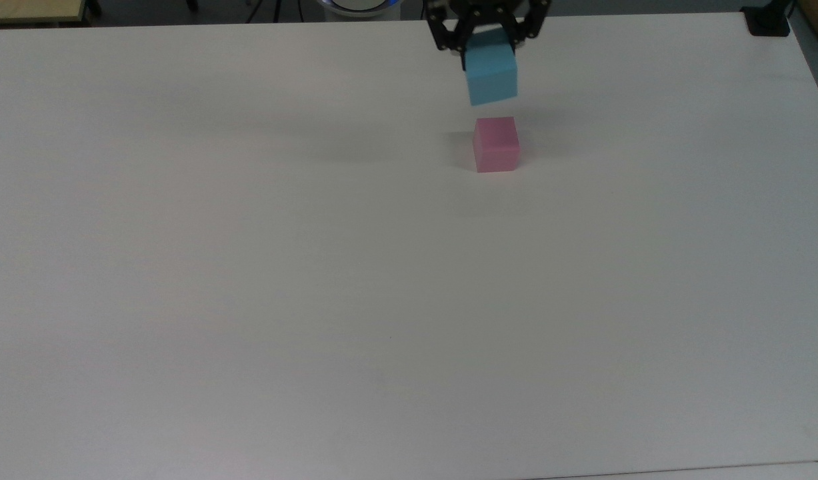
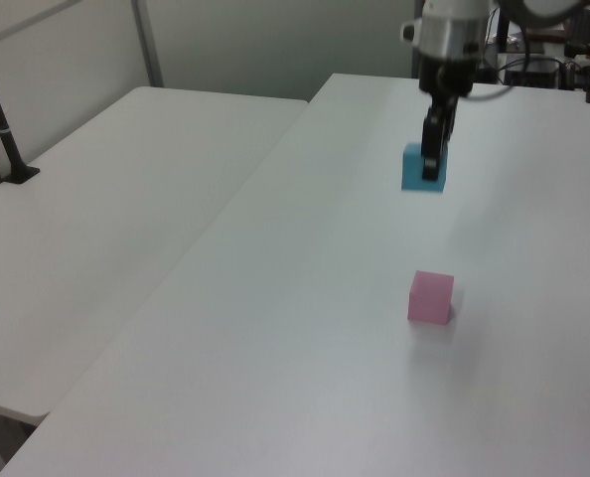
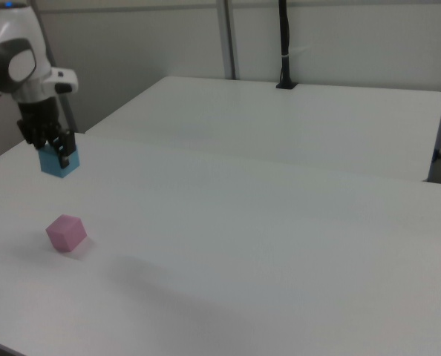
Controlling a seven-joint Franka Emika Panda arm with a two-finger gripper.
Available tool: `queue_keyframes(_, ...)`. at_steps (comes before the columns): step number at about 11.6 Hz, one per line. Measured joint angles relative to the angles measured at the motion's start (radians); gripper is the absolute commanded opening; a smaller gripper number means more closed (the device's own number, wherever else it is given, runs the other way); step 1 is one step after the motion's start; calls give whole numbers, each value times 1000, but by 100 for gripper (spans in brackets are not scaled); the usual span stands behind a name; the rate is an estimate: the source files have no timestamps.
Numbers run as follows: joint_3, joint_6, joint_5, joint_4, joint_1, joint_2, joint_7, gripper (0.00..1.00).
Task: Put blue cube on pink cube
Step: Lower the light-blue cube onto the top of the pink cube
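Gripper (image 1: pixel 490 50) pinching small matte sky-blue foam cube (image 1: pixel 492 77), carrying it airborne, clearing white table (image 1: pixel 315 300), approaching pale pink foam cube (image 1: pixel 496 145) for stacking

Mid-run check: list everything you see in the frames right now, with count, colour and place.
blue cube: 1, light blue, held in the air above the table, short of the pink cube.
pink cube: 1, pale pink, on the table, nothing on top.
table: 1, white, under both cubes.
second table: 1, white, alongside the first.
black post: 1, at the second table's far edge in the right view.
arm: 1, white.
gripper: 1, black, shut on the blue cube.
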Motion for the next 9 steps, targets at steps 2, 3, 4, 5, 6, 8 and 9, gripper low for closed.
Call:
queue_keyframes(2,46,90,-26,-81,1,1,54,40)
queue_keyframes(3,64,132,-48,-113,1,3,86,40)
queue_keyframes(4,80,168,-77,-142,1,9,123,40)
queue_keyframes(5,94,203,-115,-169,1,22,167,40)
queue_keyframes(6,99,225,-141,-185,2,37,190,40)
queue_keyframes(8,103,263,-188,-210,23,79,223,40)
queue_keyframes(9,104,267,-207,-213,33,97,240,40)
